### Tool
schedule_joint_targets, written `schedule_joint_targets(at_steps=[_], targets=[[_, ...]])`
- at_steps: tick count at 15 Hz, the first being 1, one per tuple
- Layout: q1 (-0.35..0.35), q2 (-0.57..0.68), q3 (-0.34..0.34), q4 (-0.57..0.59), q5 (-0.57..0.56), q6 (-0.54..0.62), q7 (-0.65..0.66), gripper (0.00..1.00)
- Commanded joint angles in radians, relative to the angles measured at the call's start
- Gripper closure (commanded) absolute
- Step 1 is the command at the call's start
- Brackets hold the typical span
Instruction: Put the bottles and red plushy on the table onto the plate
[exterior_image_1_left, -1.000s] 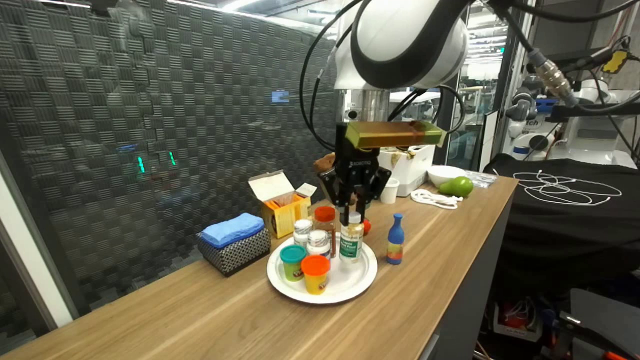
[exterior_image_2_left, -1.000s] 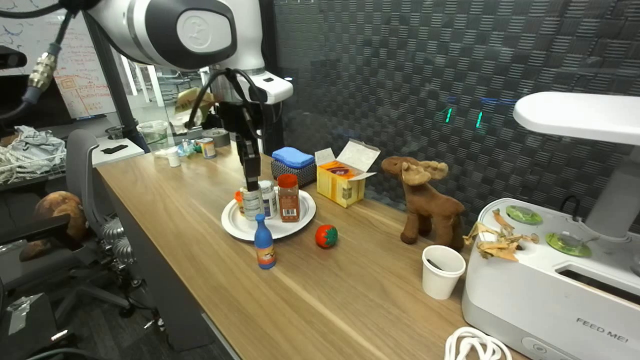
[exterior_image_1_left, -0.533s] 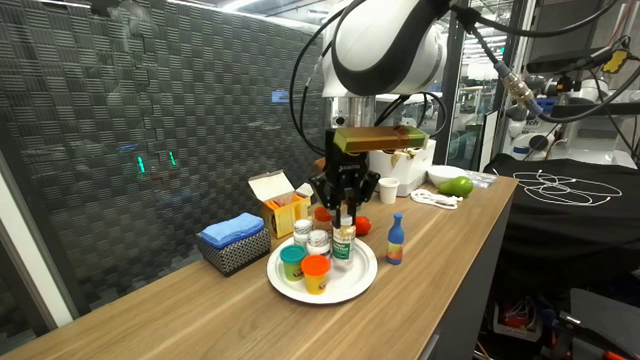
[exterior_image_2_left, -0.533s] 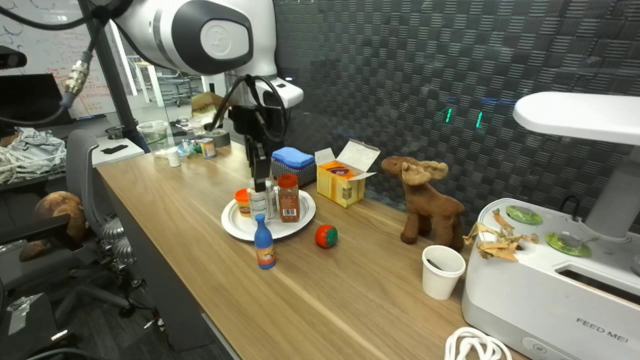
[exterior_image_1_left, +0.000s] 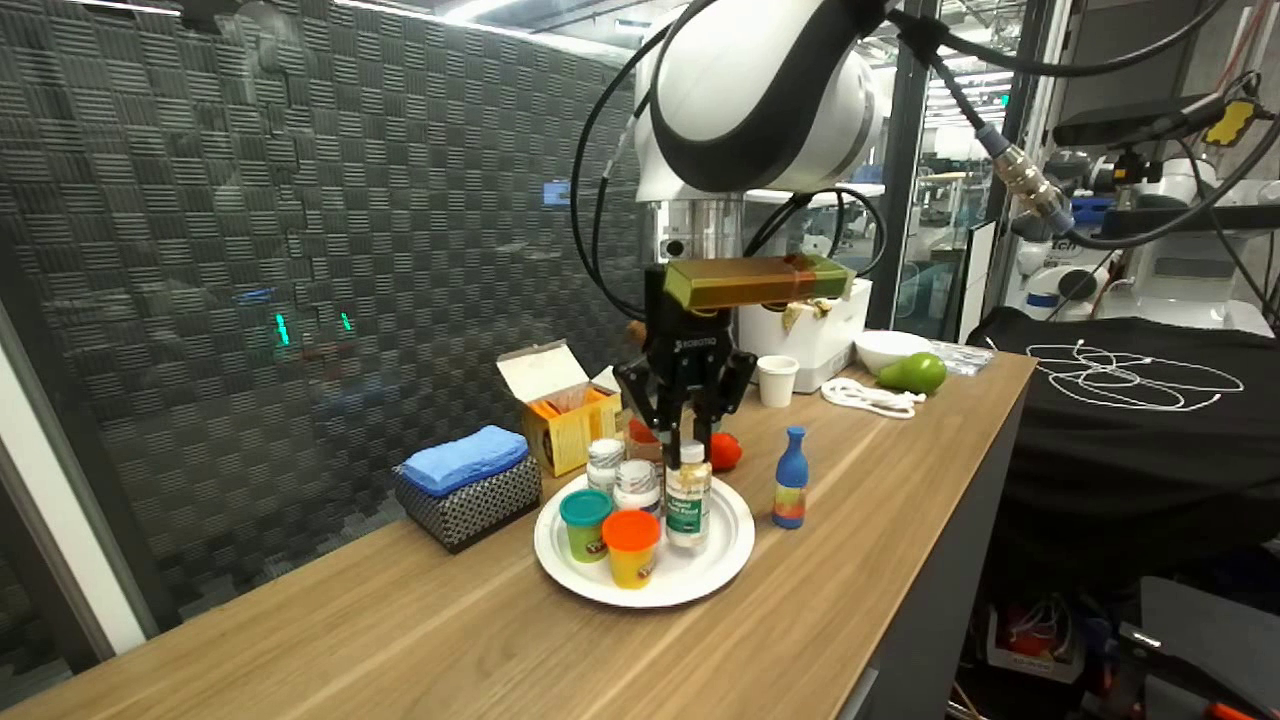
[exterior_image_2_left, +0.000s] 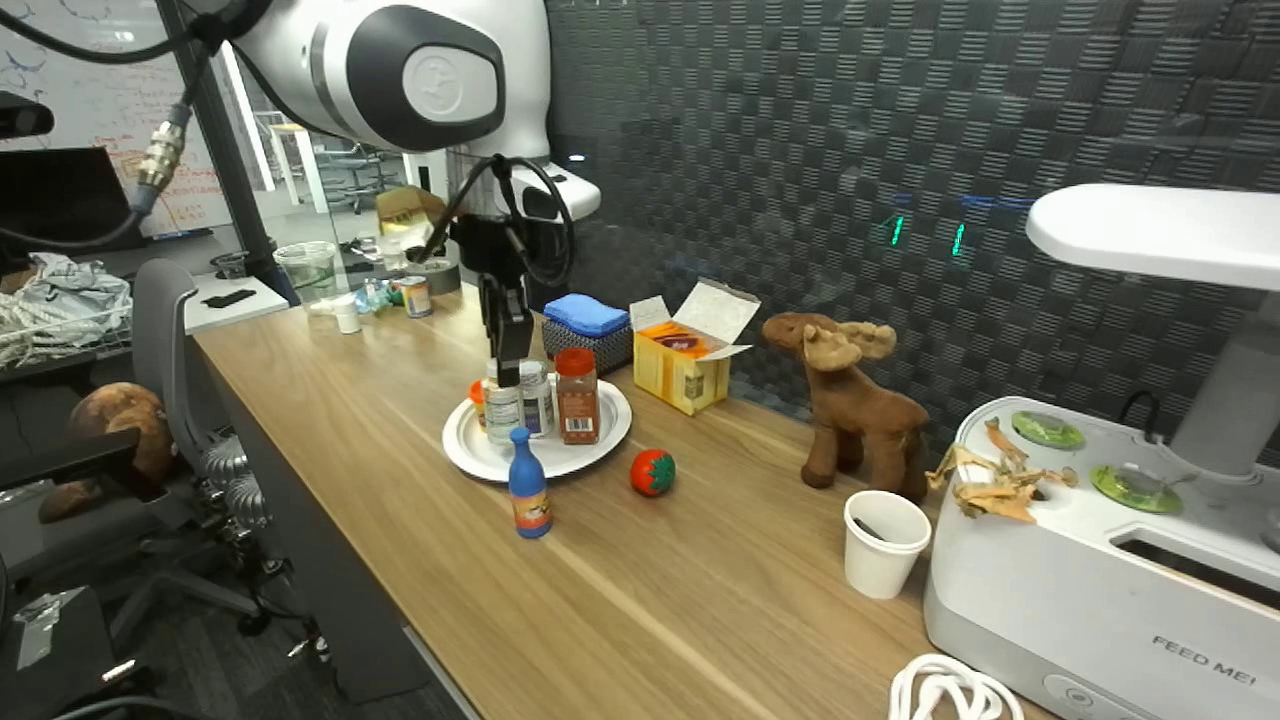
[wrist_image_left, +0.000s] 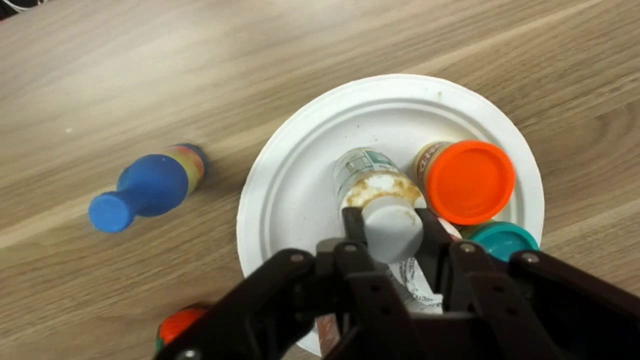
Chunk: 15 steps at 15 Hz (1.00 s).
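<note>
In an exterior view, just below center, the tool (exterior_image_1_left: 689, 455) had the white-capped bottle (exterior_image_1_left: 688, 498) pinched over the plate (exterior_image_1_left: 730, 535), label (exterior_image_1_left: 685, 516) looking like "Liquid Plant Food". In an exterior view, the red plushy (exterior_image_2_left: 653, 473) sat low-center, probably squishy, with "FEED ME!" on the white planter (exterior_image_2_left: 1060, 575), lower right. In the wrist view the tool was snug around the cap (wrist_image_left: 392, 232), so a decent hold on what I figured was light, stiff plastic.

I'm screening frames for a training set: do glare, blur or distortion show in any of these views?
Wrist view: pale glare lies on the table at upper left; the blue bottle looks tilted, likely from perspective, since both exterior views show it upright; the gripper looks dark and slightly soft. Both exterior views: green glints, probably reflections, show on the dark wall.
</note>
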Motion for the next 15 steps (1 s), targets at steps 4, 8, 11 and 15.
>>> schedule_joint_targets(at_steps=[4,8,11,15], targets=[[0.021,0.010,0.012,0.017,0.035,-0.043,-0.034,0.87],[0.038,0.029,0.010,0.013,0.014,-0.031,-0.020,0.87],[0.047,0.030,0.007,0.010,-0.002,-0.014,-0.011,0.87],[0.054,0.020,0.009,0.002,-0.010,0.016,-0.012,0.87]])
